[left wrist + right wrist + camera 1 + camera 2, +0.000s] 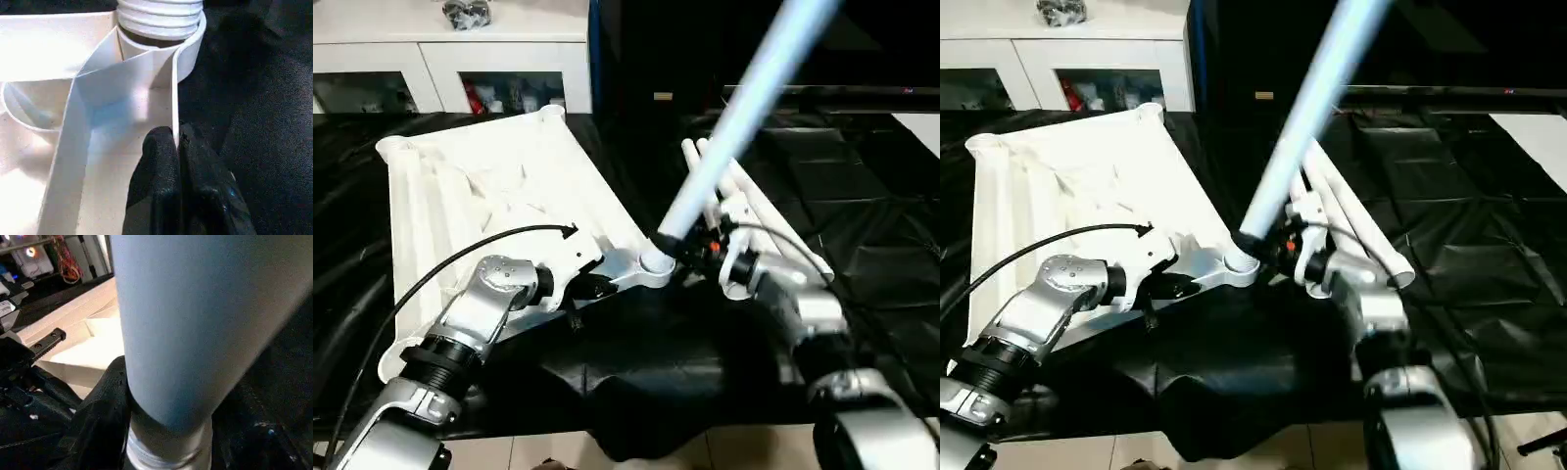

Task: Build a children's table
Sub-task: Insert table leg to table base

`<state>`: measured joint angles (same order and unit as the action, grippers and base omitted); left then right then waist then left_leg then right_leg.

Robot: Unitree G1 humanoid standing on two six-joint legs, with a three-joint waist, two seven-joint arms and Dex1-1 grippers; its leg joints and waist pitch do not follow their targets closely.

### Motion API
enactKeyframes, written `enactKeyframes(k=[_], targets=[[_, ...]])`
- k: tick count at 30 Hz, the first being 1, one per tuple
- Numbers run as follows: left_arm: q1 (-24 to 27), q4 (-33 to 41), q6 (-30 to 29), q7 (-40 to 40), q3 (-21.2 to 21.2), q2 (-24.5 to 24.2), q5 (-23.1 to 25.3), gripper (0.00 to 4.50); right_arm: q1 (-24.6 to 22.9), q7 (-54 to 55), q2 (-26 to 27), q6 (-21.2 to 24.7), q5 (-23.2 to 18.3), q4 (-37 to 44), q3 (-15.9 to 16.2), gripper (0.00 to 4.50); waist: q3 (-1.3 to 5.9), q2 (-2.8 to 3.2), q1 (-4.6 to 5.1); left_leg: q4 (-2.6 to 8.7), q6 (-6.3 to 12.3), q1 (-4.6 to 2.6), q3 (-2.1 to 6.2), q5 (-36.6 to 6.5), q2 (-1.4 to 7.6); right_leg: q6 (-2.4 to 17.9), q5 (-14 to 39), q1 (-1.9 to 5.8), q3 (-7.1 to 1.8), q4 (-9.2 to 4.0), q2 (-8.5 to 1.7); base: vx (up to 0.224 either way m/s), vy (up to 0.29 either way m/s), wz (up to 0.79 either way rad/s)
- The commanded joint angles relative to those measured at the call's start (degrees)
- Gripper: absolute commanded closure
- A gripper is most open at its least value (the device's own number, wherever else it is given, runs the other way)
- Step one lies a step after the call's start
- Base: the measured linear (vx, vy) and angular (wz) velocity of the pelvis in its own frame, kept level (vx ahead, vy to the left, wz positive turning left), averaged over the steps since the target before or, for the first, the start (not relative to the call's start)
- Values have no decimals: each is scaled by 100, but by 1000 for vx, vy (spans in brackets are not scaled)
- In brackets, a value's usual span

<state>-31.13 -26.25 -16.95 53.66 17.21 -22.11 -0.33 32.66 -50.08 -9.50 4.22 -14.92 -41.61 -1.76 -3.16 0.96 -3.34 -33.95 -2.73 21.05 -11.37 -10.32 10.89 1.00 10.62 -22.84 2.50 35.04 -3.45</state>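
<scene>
We see the table top lying underside up on the black cloth. Our left gripper pinches its rim wall beside the near corner socket. Our right gripper, half open, clasps 1 leg standing tilted in that socket. 3 spare legs lie just behind.

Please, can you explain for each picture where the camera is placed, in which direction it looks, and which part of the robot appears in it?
Left eye view: on the head, facing forward and down at the table top; both silver forearms show.
Right eye view: beside it, same scene; the right gripper holds the leg.
Left wrist view: along the left gripper, whose black fingers pinch the top's rim beside the corner socket.
Right wrist view: along its own black fingers, close against the leg.
Shared: both wrist views show that leg's threaded end at the socket.
</scene>
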Motion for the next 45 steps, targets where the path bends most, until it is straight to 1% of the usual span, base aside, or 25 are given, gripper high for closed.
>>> enactKeyframes(k=[1, 4, 6, 9, 11, 12, 13, 14, 15, 16, 18, 20, 21, 22, 23, 25, 26, 29, 30, 32, 37, 39, 41, 43, 45], targets=[[-52, -193, 22, -271, -178, -65, 72, 450, -272, 194, -87, 99, 199, -244, 38, 257, 346, 19, 5, 405, 35, -100, 138, -1499, 229, 1203, 1682, 214, -239, -492, -448, 0, 0, 0], [-70, -219, 36, -284, -183, -54, 85, 450, -359, 215, -72, 86, 203, -176, 58, 257, 343, 22, 4, 418, 5, -104, 148, -1585, 229, 1109, 1937, 204, -240, -521, -448, 0, 0, 0], [-104, -259, 66, -283, -188, -44, 91, 450, -458, 275, -75, 53, 316, 23, 174, 257, 343, 39, 4, 426, -13, -107, 153, -1601, 234, 1081, 1929, 192, -240, -523, -442, 0, 0, 0], [-134, -301, 109, -264, -172, -42, 105, 450, -445, 252, -111, -2, 519, 147, 377, 257, 347, 32, 9, 427, -28, -102, 153, -1610, 229, 1081, 1893, 191, -239, -518, -443, 0, 0, 0], [-139, -306, 118, -260, -165, -42, 108, 450, -421, 240, -124, -8, 577, 174, 442, 257, 339, 28, 11, 426, -25, -105, 153, -1652, 225, 1062, 1982, 186, -243, -528, -442, 0, 0, 0], [-139, -303, 144, -245, -139, -46, 120, 450, -341, 204, -172, -49, 719, 190, 621, 257, 338, 7, 11, 426, -23, -101, 152, -1657, 226, 1042, 2062, 186, -242, -535, -449, 0, 0, 0], [-130, -292, 149, -237, -127, -48, 125, 450, -287, 187, -193, -73, 802, 172, 712, 257, 336, 12, 14, 428, -31, -95, 160, -1647, 226, 1033, 2086, 189, -239, -528, -446, 0, 0, 0], [-128, -291, 155, -232, -120, -47, 127, 450, -253, 180, -206, -88, 854, 160, 768, 257, 329, 11, 19, 431, -40, -101, 159, -1682, 231, 1022, 2157, 178, -238, -536, -445, 0, 0, 0], [-125, -290, 162, -229, -113, -46, 131, 450, -213, 160, -210, -83, 880, 142, 805, 257, 323, -8, 26, 431, -40, -108, 154, -1728, 231, 1007, 2200, 168, -245, -547, -445, 0, 0, 0], [-123, -290, 163, -229, -111, -45, 132, 450, -201, 157, -212, -83, 890, 138, 819, 257, 326, 6, 23, 432, -39, -107, 160, -1735, 232, 1001, 2217, 173, -251, -547, -454, 0, 0, 0], [-103, -271, 175, -224, -90, -44, 144, 450, -50, 87, -241, -69, 1006, 70, 982, 257, 327, -43, 35, 436, -24, -96, 160, -1698, 233, 998, 2192, 178, -245, -535, -443, 0, 0, 0], [-80, -231, 170, -211, -79, -49, 144, 450, 61, 18, -252, -73, 1083, -12, 1061, 257, 319, -19, 37, 427, -20, -104, 157, -1733, 231, 1006, 2264, 159, -250, -546, -454, 0, 0, 0], [-69, -205, 165, -202, -74, -53, 144, 450, 150, -23, -252, -61, 1120, -83, 1094, 257, 317, -83, 48, 430, -9, -90, 159, -1724, 232, 984, 2322, 170, -246, -545, -455, 0, 0, 0], [-63, -185, 160, -189, -70, -58, 140, 450, 207, -69, -257, -54, 1141, -127, 1118, 257, 317, -51, 47, 424, -9, -104, 159, -1743, 234, 984, 2386, 153, -252, -550, -464, 0, 0, 0], [-57, -165, 156, -172, -65, -63, 137, 450, 253, -118, -265, -43, 1164, -162, 1147, 257, 309, -71, 53, 426, -3, -96, 157, -1740, 234, 966, 2418, 157, -252, -561, -464, 0, 0, 0], [-47, -131, 156, -128, -52, -78, 132, 450, 320, -244, -299, -2, 1199, -217, 1234, 257, 307, -57, 55, 434, -19, -102, 167, -1781, 243, 935, 2464, 149, -254, -562, -467, 0, 0, 0], [-40, -104, 155, -94, -41, -90, 129, 450, 350, -310, -321, -3, 1233, -250, 1283, 257, 315, -92, 55, 432, -9, -96, 168, -1745, 243, 936, 2410, 161, -254, -549, -466, 0, 0, 0], [-30, -44, 160, 2, 6, -121, 131, 450, 433, -462, -359, -26, 1282, -379, 1362, 258, 319, -87, 61, 430, 9, -93, 160, -1684, 246, 992, 2248, 159, -258, -534, -463, 0, 0, 0], [-23, -22, 183, 46, 24, -135, 129, 450, 471, -515, -367, -26, 1280, -444, 1370, 258, 324, -112, 58, 424, 27, -86, 155, -1635, 245, 1013, 2176, 166, -260, -524, -465, 0, 0, 0], [-5, 18, 233, 115, 40, -153, 109, 450, 524, -602, -368, -31, 1268, -538, 1360, 259, 328, -95, 61, 424, 38, -86, 150, -1594, 249, 1072, 2033, 167, -260, -514, -463, 0, 0, 0], [143, 305, 478, 552, 144, -234, -19, 450, 645, -1029, -416, -51, 1249, -748, 1370, 259, 344, -113, 59, 417, 90, -70, 147, -1486, 256, 1172, 1756, 199, -256, -477, -466, 0, 0, 0], [257, 512, 709, 829, 198, -287, -120, 450, 626, -1413, -487, -67, 1215, -749, 1460, 259, 350, -118, 46, 420, 129, -63, 142, -1420, 272, 1207, 1588, 205, -251, -448, -456, 0, 0, 0], [312, 669, 705, 1007, 225, -329, -198, 450, 594, -1665, -543, -64, 1230, -731, 1556, 259, 353, -107, 40, 415, 139, -69, 132, -1386, 274, 1268, 1434, 202, -252, -429, -450, 0, 0, 0], [324, 723, 677, 1071, 244, -354, -212, 450, 569, -1795, -567, -63, 1241, -711, 1609, 259, 346, -104, 23, 420, 146, -78, 126, -1391, 280, 1307, 1412, 196, -251, -433, -447, 0, 0, 0], [345, 797, 663, 1161, 267, -397, -220, 450, 546, -1948, -589, -83, 1288, -722, 1677, 259, 345, -100, -19, 422, 127, -92, 118, -1418, 284, 1323, 1409, 191, -250, -430, -441, 0, 0, 0]])
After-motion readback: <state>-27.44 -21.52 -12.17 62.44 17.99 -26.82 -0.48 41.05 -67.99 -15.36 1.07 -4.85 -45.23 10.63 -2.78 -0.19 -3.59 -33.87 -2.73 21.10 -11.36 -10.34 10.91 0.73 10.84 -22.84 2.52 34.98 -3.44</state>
